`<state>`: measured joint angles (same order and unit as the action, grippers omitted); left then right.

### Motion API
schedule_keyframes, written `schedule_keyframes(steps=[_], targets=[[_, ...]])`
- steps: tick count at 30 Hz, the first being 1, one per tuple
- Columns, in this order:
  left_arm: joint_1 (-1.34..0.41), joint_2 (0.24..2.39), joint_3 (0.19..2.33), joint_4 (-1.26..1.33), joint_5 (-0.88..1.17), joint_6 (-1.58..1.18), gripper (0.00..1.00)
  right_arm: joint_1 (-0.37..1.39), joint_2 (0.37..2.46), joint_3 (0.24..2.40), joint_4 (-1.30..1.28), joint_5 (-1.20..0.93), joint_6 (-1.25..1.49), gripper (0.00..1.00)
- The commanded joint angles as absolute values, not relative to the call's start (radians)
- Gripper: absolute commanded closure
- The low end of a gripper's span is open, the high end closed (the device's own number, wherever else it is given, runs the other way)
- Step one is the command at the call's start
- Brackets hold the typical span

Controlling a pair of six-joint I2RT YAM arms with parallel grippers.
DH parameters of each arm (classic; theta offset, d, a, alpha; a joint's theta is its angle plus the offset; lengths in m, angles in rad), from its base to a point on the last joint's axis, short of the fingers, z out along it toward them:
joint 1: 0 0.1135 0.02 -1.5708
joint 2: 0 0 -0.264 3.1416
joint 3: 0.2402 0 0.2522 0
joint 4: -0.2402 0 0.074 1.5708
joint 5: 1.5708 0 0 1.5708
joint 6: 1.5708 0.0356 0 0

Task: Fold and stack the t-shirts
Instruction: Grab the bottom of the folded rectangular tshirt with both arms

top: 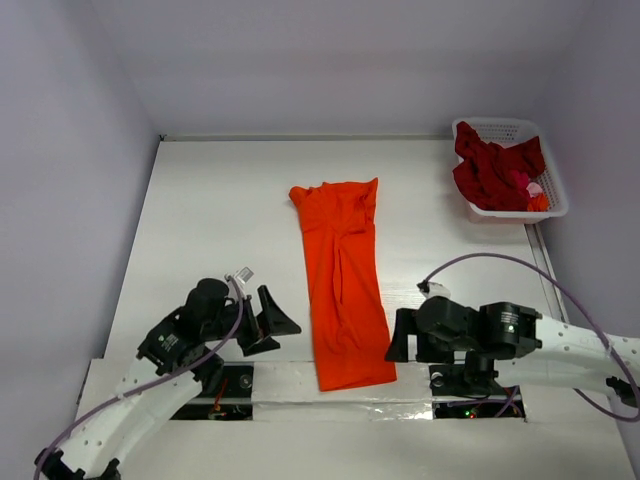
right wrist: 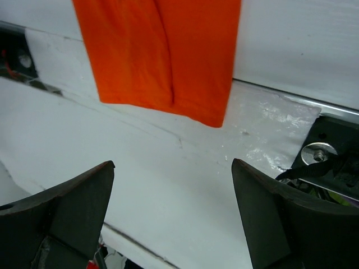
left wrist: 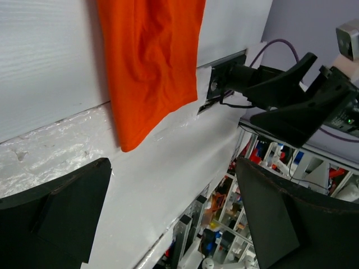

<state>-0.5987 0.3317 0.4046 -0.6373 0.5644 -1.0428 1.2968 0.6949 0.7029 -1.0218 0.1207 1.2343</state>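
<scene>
Basket [top: 505, 214], seemingly full, sits well apart; orange t-shirt [top: 343, 280] between left gripper [top: 283, 335] and right gripper [top: 395, 337], both spread.

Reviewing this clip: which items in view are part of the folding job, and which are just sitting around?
Part of the job:
- bright orange fabric t-shirt, laid out as a long strip
- dark red fabric t-shirts, heaped far right

Just there:
- white plastic lattice basket holding the red heap

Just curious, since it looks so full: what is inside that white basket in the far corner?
The white basket holds crumpled dark red t-shirts, with a small pink scrap and an orange scrap at one side. Whatever lies beneath the pile is covered.
</scene>
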Motion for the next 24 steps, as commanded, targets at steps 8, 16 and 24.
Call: schedule_keyframes(steps=[8, 16, 24], targets=[[-1.035, 0.888, 0.526, -0.253, 0.487, -1.099, 0.06, 1.293, 0.623, 0.736, -1.035, 0.1, 1.281, 0.07], [-1.193, 0.583, 0.347, -0.254, 0.362, -1.419, 0.05, 1.293, 0.704, 0.716, -0.977, 0.058, 1.215, 0.08], [-1.37, 0.701, 0.302, -0.166, 0.302, -1.543, 0.06, 1.272, 0.859, 0.718, -0.91, 0.009, 1.117, 0.09]])
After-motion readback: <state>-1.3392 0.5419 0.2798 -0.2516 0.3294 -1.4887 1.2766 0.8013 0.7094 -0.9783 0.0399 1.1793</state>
